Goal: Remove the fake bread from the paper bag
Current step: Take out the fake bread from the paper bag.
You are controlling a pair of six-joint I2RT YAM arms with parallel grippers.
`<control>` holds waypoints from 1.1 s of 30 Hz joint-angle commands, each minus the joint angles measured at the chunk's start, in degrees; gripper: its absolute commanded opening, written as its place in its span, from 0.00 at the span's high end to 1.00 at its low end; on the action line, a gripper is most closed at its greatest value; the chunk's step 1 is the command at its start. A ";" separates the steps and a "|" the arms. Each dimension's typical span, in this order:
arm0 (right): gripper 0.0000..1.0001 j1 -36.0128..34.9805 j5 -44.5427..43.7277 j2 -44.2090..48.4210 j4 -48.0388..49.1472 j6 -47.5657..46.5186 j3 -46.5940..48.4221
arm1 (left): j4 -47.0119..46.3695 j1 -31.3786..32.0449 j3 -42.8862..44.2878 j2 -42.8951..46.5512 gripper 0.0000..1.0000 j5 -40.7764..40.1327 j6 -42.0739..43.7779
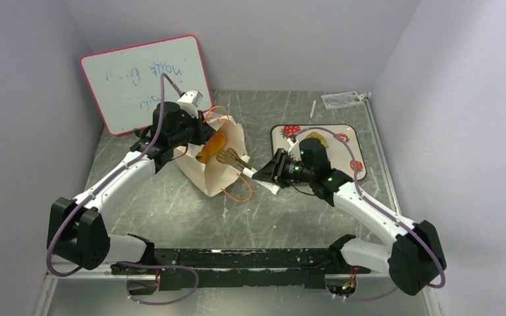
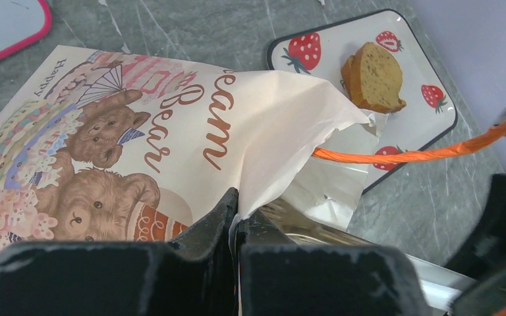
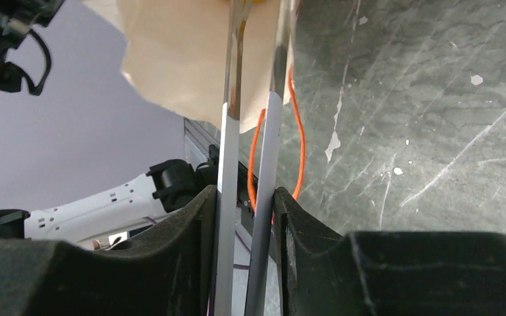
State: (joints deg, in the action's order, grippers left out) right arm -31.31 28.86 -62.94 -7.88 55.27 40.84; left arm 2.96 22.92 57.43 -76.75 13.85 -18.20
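Observation:
The paper bag (image 1: 223,172) lies on the table, mouth facing right, with a teddy-bear print in the left wrist view (image 2: 171,125). My left gripper (image 1: 194,131) is shut on the bag's upper edge (image 2: 237,212) and holds the mouth up. An orange-brown bread (image 1: 212,149) shows inside the mouth. My right gripper (image 1: 271,172) holds metal tongs (image 1: 236,160), whose tips reach into the mouth. In the right wrist view the gripper (image 3: 245,197) holds the tongs' two arms (image 3: 227,145). A brown speckled loaf chunk (image 2: 374,78) lies on the strawberry tray (image 2: 436,125).
The pink-framed whiteboard (image 1: 148,82) leans on the back left wall. The strawberry tray (image 1: 359,164) sits right of the bag, partly under my right arm. The orange cord handles (image 1: 237,195) trail on the table. A clear packet (image 1: 342,99) lies at the back right.

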 commanded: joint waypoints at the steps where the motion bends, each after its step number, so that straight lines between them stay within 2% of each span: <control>1: 0.63 -0.90 0.15 -3.65 15.74 3.92 -3.94 | 1.03 -0.72 -0.83 2.25 0.93 5.78 2.61; 5: 0.62 -1.03 1.99 -8.69 24.07 6.09 -6.38 | 2.90 -0.77 -0.67 2.44 0.93 5.67 3.49; 9: 0.61 -1.46 3.74 -10.86 28.27 7.24 -7.26 | 3.07 -0.78 -0.40 1.58 0.93 5.69 3.52; 22: 0.57 -2.17 5.04 -15.44 25.71 4.29 -3.17 | -0.13 -0.43 1.33 -2.90 0.93 7.85 1.74; 33: 0.53 -3.91 5.35 -19.28 28.17 3.60 -2.85 | 0.95 -0.33 2.69 -2.74 0.93 8.93 2.12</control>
State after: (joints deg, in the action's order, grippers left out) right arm -34.37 33.43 -81.12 16.45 59.59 36.64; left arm 4.97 22.59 57.76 -79.79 20.97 -16.08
